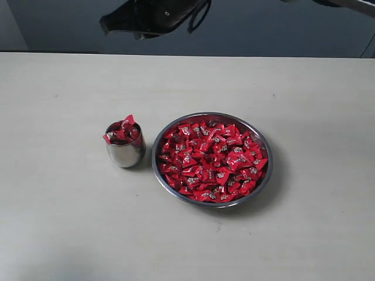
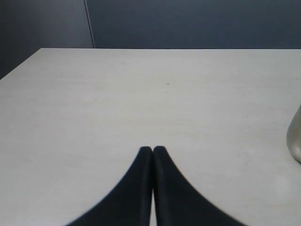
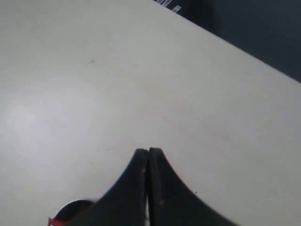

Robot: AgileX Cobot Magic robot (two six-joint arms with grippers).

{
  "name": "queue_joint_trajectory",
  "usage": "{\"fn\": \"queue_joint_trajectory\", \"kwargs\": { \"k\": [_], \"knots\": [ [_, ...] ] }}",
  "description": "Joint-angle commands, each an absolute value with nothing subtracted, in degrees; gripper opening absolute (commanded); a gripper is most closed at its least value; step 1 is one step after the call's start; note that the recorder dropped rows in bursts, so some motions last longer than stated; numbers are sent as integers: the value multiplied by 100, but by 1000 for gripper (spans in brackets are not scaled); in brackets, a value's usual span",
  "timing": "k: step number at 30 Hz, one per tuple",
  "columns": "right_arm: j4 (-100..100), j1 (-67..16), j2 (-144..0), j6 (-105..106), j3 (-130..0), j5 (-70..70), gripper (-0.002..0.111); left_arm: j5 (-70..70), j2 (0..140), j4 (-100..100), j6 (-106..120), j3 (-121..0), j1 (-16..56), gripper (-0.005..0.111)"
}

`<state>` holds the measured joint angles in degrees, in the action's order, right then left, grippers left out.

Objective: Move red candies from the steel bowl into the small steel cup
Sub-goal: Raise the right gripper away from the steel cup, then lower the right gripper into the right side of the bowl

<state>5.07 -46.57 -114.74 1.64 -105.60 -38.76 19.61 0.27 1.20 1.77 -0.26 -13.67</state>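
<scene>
Pale worktop (image 1: 70, 222) carries the steel bowl (image 1: 205, 115), heaped with red candies (image 1: 211, 161), and just beside it the small steel cup (image 1: 124, 153), filled to the brim. The left hand (image 2: 153, 149) and right hand (image 3: 148, 151) are both pinched closed on nothing, clear of the pile. Those sweets look light and slick-wrapped, so I'd nip one across its body.

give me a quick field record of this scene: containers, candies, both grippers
bowl: steel bowl, beside the cup, on its right in the exterior view
bowl contents: red candies, packed across it
cup: small steel cup, upright, candies heaped in it, a few poking above the rim
left gripper: left gripper shut, nothing held, above bare table
right gripper: right gripper shut, nothing held
</scene>
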Motion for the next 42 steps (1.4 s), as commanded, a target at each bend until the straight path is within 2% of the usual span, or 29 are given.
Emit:
{"fn": "queue_joint_trajectory", "kwargs": {
  "k": [1, 7, 9, 15, 25, 27, 32, 34, 42],
  "knots": [
    [429, -4473, -10901, 125, -9397, -3180, -1, 1914, 0, 125, 168, 0, -1312, 0],
    [448, -3990, -9943, 0, -7406, -2430, -1, 1914, 0, 125, 168, 0, -1312, 0],
    [356, -3736, -9612, 0, -6898, -2568, -1, 1914, 0, 125, 168, 0, -1312, 0],
    [-117, -3376, -9596, 0, -6718, -4175, -1, 1914, 0, 125, 168, 0, -1312, 0],
    [1566, -3463, -10374, 1702, -6718, -3965, -1, 1914, 0, 125, 168, 0, -1312, 0],
    [1578, -3518, -10441, 1718, -6718, -3918, 4, 1914, 0, 125, 168, 0, -1312, 0],
    [1740, -3547, -10593, 1747, -6718, -3847, 30, 1914, 0, 125, 168, 0, -1312, 0],
    [1740, -3547, -10679, 1747, -6718, -3783, 36, 1914, 0, 125, 168, 0, -1312, 0],
    [1980, -3547, -11030, 1750, -6718, -3643, 37, 1914, 0, 125, 168, 0, -1312, 0]
  ]
}}
